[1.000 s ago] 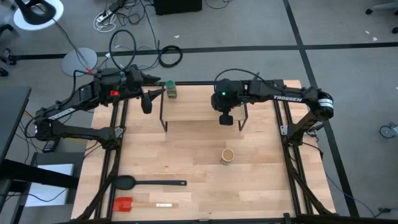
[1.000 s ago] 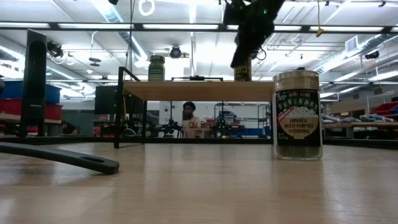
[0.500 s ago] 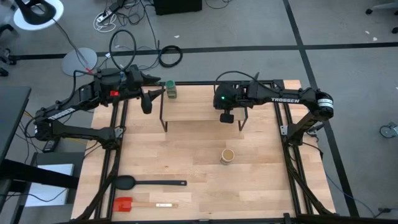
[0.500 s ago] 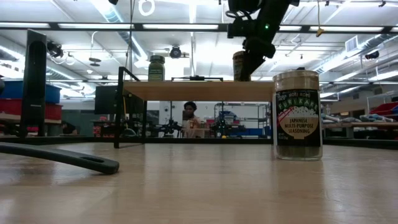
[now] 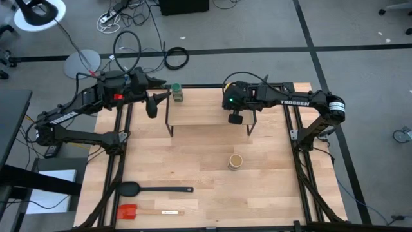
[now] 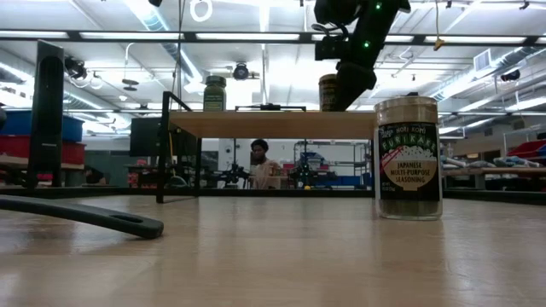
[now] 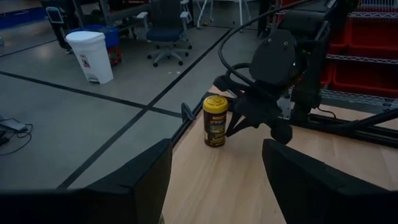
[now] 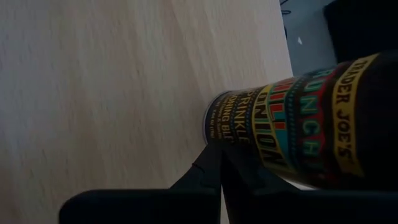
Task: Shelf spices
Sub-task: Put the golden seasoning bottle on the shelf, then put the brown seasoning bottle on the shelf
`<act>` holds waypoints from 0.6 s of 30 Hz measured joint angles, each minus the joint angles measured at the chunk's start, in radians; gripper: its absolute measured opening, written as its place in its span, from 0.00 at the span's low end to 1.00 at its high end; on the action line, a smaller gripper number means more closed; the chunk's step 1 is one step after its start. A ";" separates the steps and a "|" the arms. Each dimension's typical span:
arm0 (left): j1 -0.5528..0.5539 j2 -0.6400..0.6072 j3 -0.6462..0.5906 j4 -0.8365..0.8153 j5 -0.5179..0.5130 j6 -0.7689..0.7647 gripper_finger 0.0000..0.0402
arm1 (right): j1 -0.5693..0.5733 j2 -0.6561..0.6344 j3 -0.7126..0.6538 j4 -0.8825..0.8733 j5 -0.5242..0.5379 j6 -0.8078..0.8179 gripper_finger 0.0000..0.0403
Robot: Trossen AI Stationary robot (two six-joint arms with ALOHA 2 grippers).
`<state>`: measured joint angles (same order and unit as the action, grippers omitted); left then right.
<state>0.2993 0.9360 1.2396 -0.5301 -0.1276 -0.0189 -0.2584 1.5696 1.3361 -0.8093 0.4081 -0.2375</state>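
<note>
The tan-topped spice jar [image 6: 409,159] standing on the table carries a label reading "JAPANESE MULTI-PURPOSE SEASONING". The yellow-lidded jar [image 8: 298,124], seen close in the right wrist view, reads "TRADER JOE'S" along with "SPRINKLE". The right arm [image 5: 297,101] bears white lettering, "TROSSEN".

Two dark arms — the right arm [image 5: 283,98] lettered TROSSEN in white, a green light glowing — trailing black cables.
</note>
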 joint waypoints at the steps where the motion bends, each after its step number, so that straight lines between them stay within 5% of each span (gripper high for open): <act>1: 0.000 0.000 0.000 -0.001 0.000 0.000 0.63 | 0.000 0.000 0.000 0.000 0.004 0.000 0.00; 18: 0.000 0.000 0.000 -0.022 0.000 -0.012 0.63 | 0.003 -0.003 0.000 -0.021 0.038 0.025 0.00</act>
<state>0.2989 0.9360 1.2396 -0.5524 -0.1276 -0.0307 -0.2551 1.5667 1.3361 -0.8301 0.4461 -0.2126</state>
